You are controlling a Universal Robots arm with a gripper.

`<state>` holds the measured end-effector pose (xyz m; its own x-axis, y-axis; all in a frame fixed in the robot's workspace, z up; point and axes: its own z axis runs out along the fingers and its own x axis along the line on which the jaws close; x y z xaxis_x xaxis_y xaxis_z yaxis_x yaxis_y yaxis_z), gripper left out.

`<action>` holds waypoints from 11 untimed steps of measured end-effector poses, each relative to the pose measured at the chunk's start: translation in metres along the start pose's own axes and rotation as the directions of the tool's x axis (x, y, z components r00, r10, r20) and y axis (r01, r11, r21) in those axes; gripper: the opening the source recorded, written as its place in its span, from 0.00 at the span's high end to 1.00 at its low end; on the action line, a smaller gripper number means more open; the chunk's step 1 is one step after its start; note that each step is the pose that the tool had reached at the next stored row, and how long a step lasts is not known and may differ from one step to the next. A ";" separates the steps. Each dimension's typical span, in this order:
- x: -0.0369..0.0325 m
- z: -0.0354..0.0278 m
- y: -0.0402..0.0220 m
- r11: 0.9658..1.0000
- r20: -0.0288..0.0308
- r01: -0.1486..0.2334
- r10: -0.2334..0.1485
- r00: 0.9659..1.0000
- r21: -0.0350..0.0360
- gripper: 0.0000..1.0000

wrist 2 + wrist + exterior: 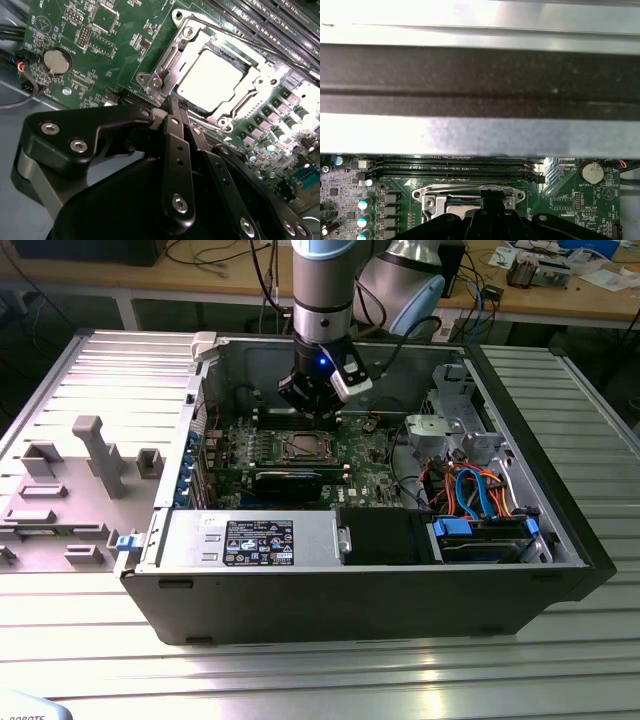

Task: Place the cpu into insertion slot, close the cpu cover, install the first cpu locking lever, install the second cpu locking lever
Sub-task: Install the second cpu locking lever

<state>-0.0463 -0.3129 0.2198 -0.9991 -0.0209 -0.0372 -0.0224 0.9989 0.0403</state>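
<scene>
You've got the open computer case (300,580) lying on the ribbed metal worktop (320,670), its dark walls standing up on every side, so the way in is from above. The arm (322,290) drops straight down into the case near its far wall. In the first wrist view that far wall (480,75) looms right behind the green circuit board (565,200), so there's little room on that side. Toward the exterior view's right you have the drive cage with orange and blue cables (470,490); at the near wall sits the power supply (250,538).

Down on the board, the long memory slots (455,167) run between the far wall and the insertion slot (210,80). The cpu (212,75) lies flat in that slot, its pale metal top showing through the window of the cpu cover (176,55), which lies down over it.

Your gripper (175,107) hangs just above the cover's edge, on the side toward the memory slots, fingers (176,150) drawn together with nothing visible between them. The coin battery (57,60) sits well clear, off to the side.
</scene>
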 end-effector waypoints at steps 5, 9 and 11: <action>0.0001 -0.0001 -0.0019 1.000 0.000 0.000 0.000 1.000 0.000 0.89; 0.0001 -0.0001 -0.0024 1.000 0.000 0.000 0.000 1.000 0.000 0.89; 0.0001 -0.0001 -0.0024 1.000 0.000 0.000 0.000 1.000 0.000 0.89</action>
<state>-0.0463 -0.3153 0.2198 -0.9991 -0.0208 -0.0372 -0.0223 0.9989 0.0403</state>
